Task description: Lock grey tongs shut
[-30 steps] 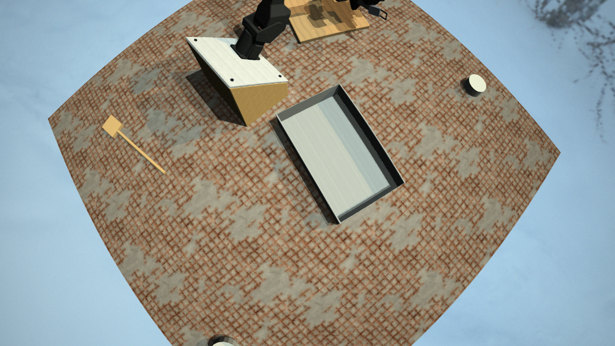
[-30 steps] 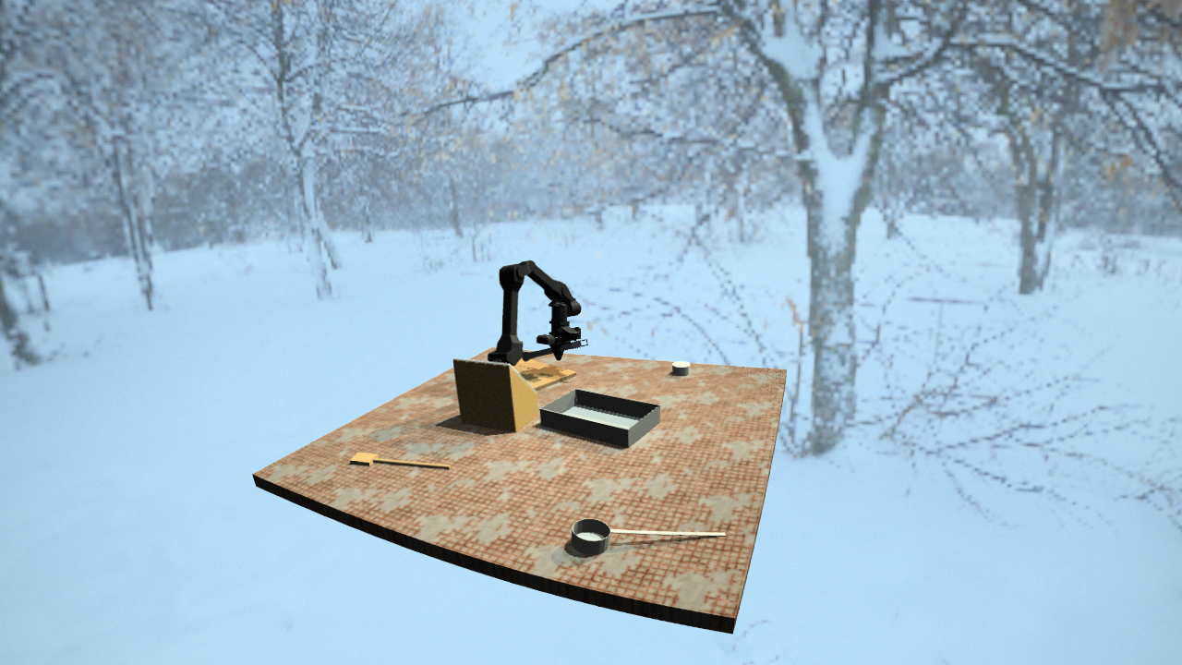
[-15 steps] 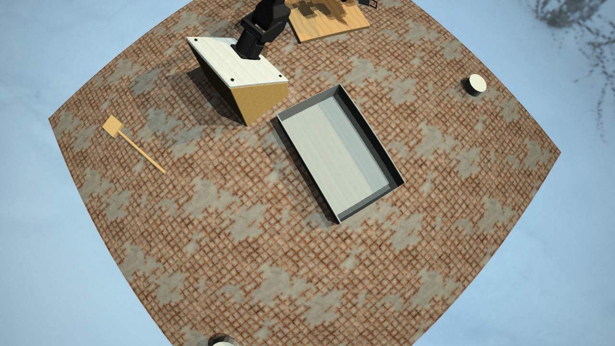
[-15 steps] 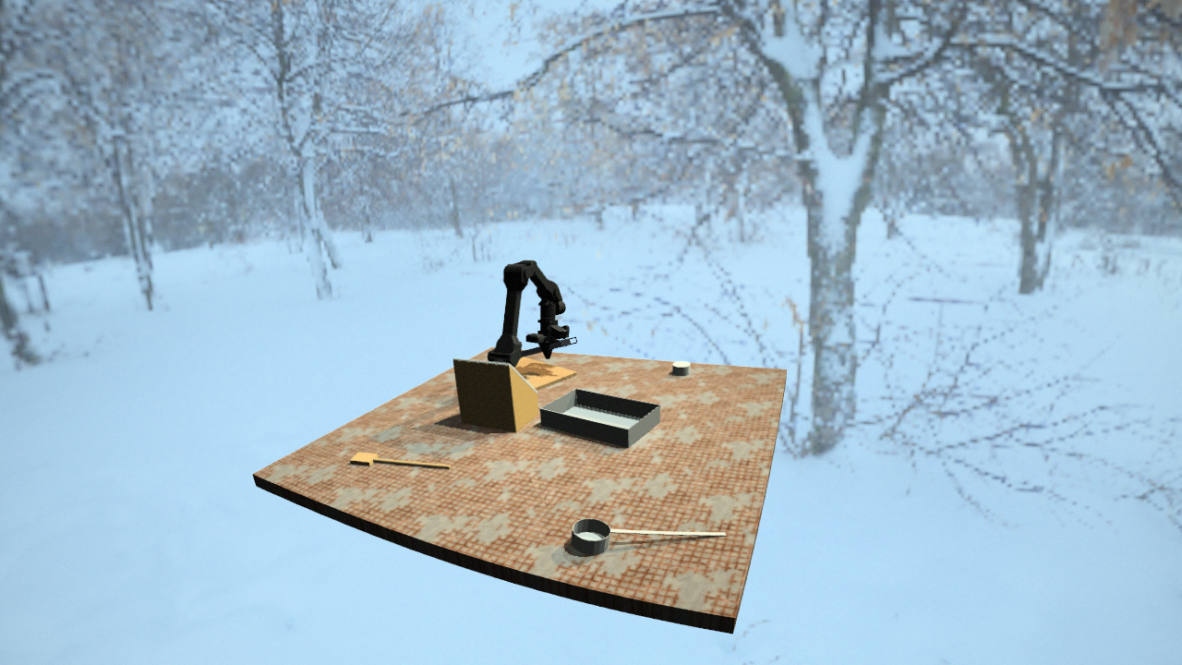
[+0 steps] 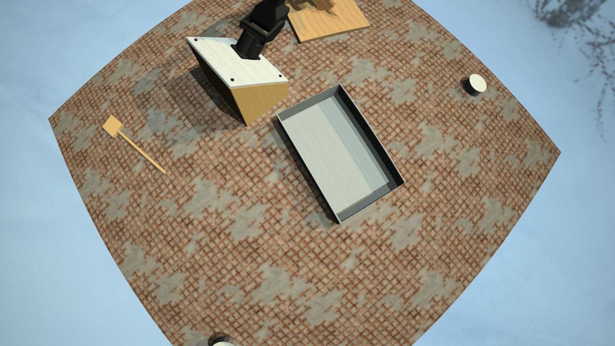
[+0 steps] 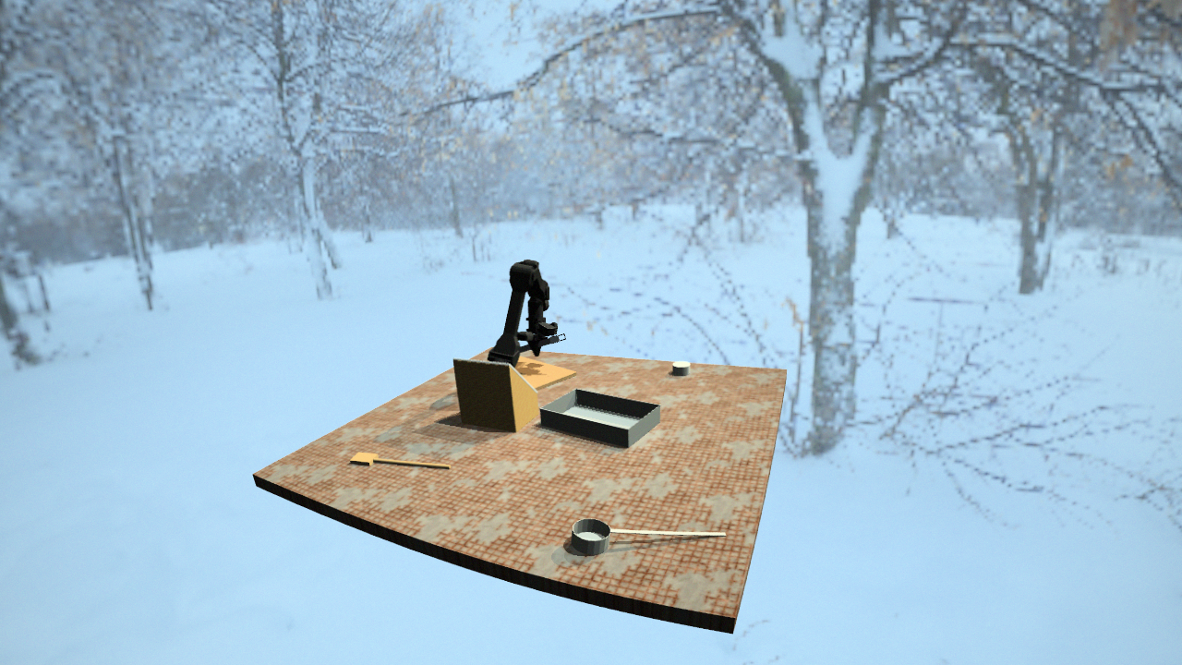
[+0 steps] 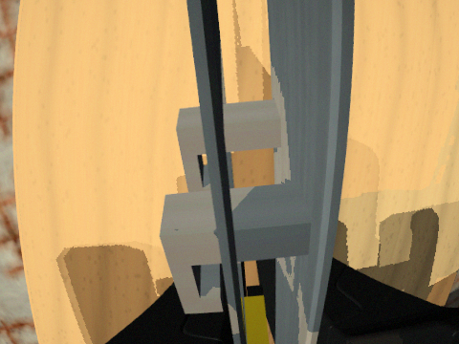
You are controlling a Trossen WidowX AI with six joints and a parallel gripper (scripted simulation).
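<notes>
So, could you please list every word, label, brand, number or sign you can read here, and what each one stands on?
There are none that I can read.
The white-topped block, the roasting tin and the wooden board show no lettering.
Any marking on the distant arm would be too small to read.

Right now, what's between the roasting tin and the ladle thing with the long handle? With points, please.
Only patterned table top lies between the tin (image 5: 307, 168) (image 6: 584, 427) and ladle (image 6: 590, 538), seen in exterior.

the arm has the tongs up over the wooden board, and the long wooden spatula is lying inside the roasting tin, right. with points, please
Not quite: the top view shows the spatula (image 5: 141, 151) (image 6: 410, 463) lying on the table, outside the roasting tin (image 5: 326, 154) (image 6: 584, 423).
</notes>
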